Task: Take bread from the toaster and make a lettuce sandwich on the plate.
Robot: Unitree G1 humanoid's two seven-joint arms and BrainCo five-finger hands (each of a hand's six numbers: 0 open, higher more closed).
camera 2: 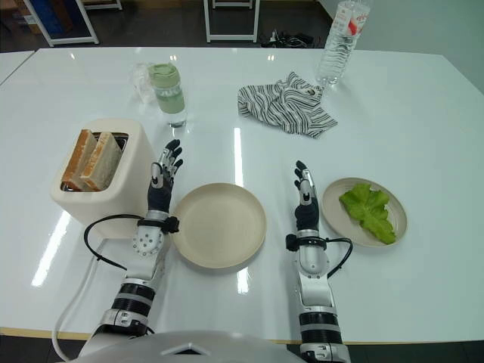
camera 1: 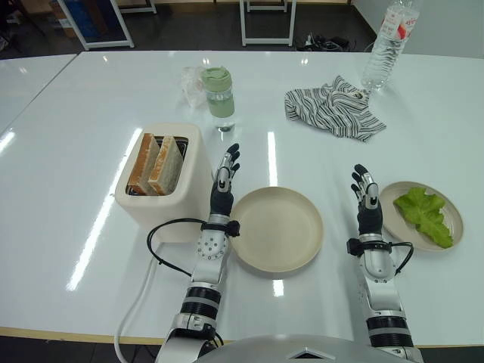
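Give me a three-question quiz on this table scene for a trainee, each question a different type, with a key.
1. Fill in: the toaster holds ___ slices of bread.
2. True or false: the large plate between the left robot hand and the right robot hand is empty.
3. Where does the lettuce lie? A: in the toaster. B: on the small plate to the right of the right robot hand. C: on the large plate.
Key: 1 two; 2 true; 3 B.
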